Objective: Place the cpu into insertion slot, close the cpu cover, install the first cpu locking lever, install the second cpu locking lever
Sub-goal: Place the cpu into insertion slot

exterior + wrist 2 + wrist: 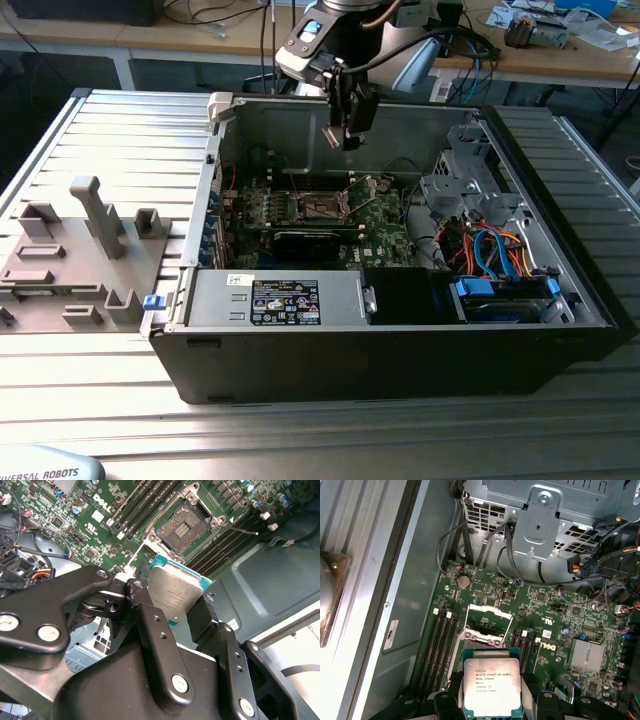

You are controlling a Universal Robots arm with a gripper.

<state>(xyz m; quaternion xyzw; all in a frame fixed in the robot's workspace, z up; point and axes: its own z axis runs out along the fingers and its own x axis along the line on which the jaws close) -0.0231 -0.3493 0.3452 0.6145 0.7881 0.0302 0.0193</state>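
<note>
At the gripper (pixel 171 600): clenched on the cpu (pixel 179 591) by two opposite edges, silver top showing in both wrist views. Held in the air, clear of the green board (pixel 545 610). In the exterior view, at roughly twelve o'clock from the insertion slot (pixel 325 207). Around the slot, the cpu cover (pixel 489 611) apparently lifted open, with bare contacts inside. Judged to be step one, the placement, not yet done. Likely calls for squaring the chip's edges to the slot and keeping it level.

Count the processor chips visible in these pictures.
1. The cpu is clamped between the fingers, held above the empty socket on the green board. More could be hidden elsewhere in the case.
</note>
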